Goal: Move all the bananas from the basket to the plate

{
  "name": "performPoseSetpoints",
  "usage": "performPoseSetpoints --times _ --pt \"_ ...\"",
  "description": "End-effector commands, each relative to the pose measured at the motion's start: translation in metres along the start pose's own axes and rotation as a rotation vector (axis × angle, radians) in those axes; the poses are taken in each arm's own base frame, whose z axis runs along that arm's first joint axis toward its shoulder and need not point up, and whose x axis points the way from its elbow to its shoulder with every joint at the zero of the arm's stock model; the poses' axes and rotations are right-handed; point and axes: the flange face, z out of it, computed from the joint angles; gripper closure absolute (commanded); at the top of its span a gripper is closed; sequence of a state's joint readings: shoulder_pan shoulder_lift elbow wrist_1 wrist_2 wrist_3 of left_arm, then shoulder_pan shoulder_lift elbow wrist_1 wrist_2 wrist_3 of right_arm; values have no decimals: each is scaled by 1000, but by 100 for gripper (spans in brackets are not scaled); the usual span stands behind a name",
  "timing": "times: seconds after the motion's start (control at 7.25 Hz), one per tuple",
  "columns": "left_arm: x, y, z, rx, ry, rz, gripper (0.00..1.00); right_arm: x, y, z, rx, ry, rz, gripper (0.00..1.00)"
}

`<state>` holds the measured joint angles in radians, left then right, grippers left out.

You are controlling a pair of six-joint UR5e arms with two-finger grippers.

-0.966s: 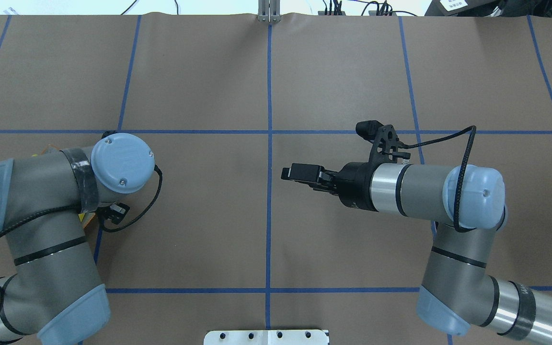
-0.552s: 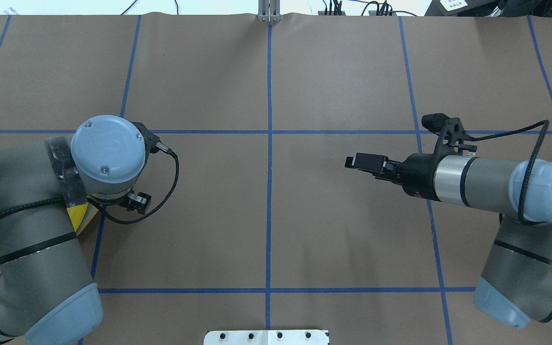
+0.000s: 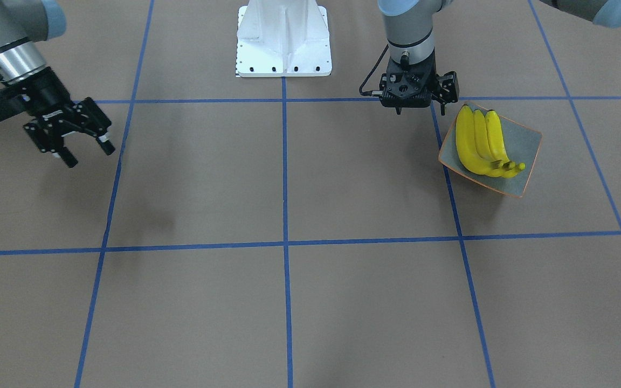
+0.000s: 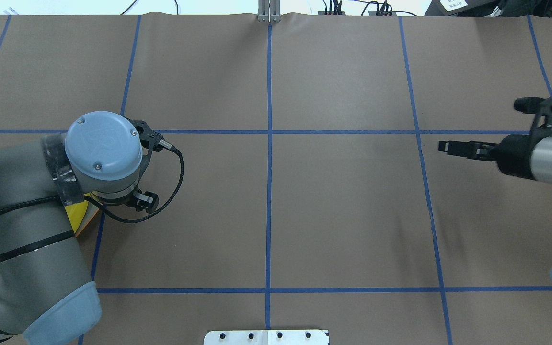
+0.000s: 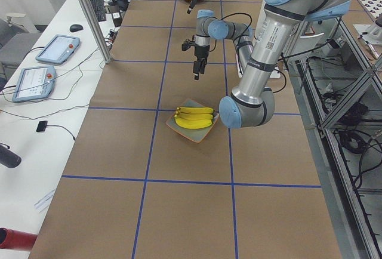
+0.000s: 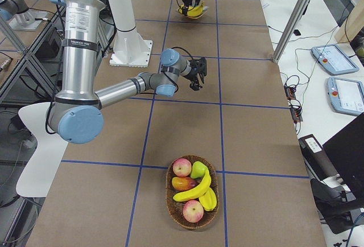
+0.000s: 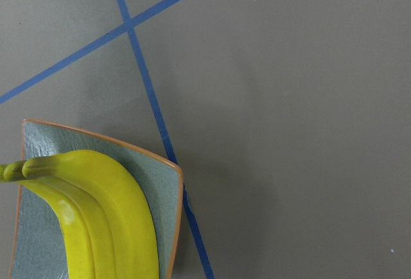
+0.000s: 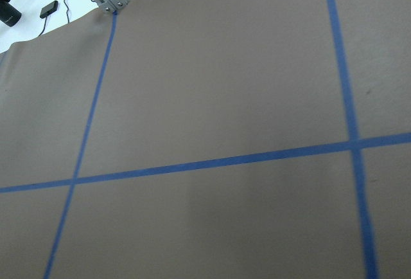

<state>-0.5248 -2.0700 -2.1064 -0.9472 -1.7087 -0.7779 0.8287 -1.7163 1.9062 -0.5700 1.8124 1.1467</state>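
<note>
Three bright yellow, curved bananas (image 3: 480,143) lie side by side on the square grey-green plate with the thin orange rim (image 3: 526,146). Their stem tips bunch toward one corner, and together they fill about half the dish. I judge the task mostly done. These three are across, and one more yellow banana (image 6: 196,191) lies in the oval woven wicker basket (image 6: 168,197). The basket sits well apart from the plate, at the opposite end of the table. That banana is what is left to move.

My left gripper (image 3: 418,109) hangs pointing down just beside the plate, off the corner nearest my base, and holds nothing. Its fingers look spread, though my own wrist hides much of them. Its camera looks down on that corner of the plate and the bananas lying there.

The basket also holds two red apples (image 6: 182,167), a green fruit (image 6: 198,170) and a reddish-orange fruit (image 6: 182,183). A yellow piece (image 6: 209,200) beside the banana is something I cannot identify. The banana rests on top, across the middle of the pile, so I judge it reachable from above without digging.

My right gripper (image 3: 90,156) is in the air well apart from the plate, on the basket's side but short of the basket. Its fingers are wide apart and empty. Its camera shows the brown paper-covered table with blue tape lines (image 3: 208,178), and a metal post, cables and a white surface beyond its edge.
</note>
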Motion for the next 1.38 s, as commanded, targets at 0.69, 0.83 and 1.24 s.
performPoseSetpoints --times 0.69,0.83,1.24 --pt "10 -3 6 16 25 -56 0 374 -86 -79 -171 171 -523 0" --pt "13 -8 11 27 37 -86 0 391 -56 -87 -207 180 -637 1" --pt "17 -14 20 35 45 -97 0 417 -28 -91 -272 223 -779 11"
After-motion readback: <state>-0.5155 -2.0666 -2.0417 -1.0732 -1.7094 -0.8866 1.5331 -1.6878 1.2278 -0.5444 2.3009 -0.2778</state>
